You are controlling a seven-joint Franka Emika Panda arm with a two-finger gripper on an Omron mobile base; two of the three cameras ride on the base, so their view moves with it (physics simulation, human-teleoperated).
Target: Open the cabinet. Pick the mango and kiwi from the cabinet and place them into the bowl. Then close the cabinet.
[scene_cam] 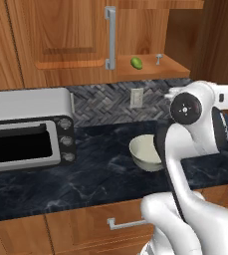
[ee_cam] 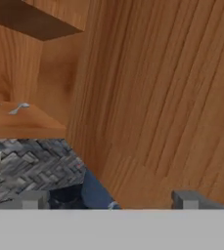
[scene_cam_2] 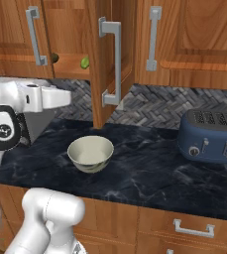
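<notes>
The cabinet (scene_cam: 60,30) has its left door shut and its right door (scene_cam_2: 96,74) swung out towards me. On the bare shelf lie the green mango (scene_cam: 136,63) (scene_cam_2: 85,63) and, further left, the dark kiwi (scene_cam_2: 55,58), half hidden by the left door. The off-white bowl (scene_cam: 145,152) (scene_cam_2: 90,153) stands empty on the dark counter below. My gripper (ee_cam: 110,200) is open with nothing between its fingertips (ee_cam: 33,199). It hangs near the inner face of the open door (ee_cam: 157,97), just below shelf level.
A silver toaster oven (scene_cam: 28,129) fills the counter's left, and a blue toaster (scene_cam_2: 211,136) stands on the right. A small metal piece (scene_cam: 159,59) sits on the shelf's right end. The open door juts over the counter behind the bowl. A wall outlet (scene_cam: 135,96) is on the backsplash.
</notes>
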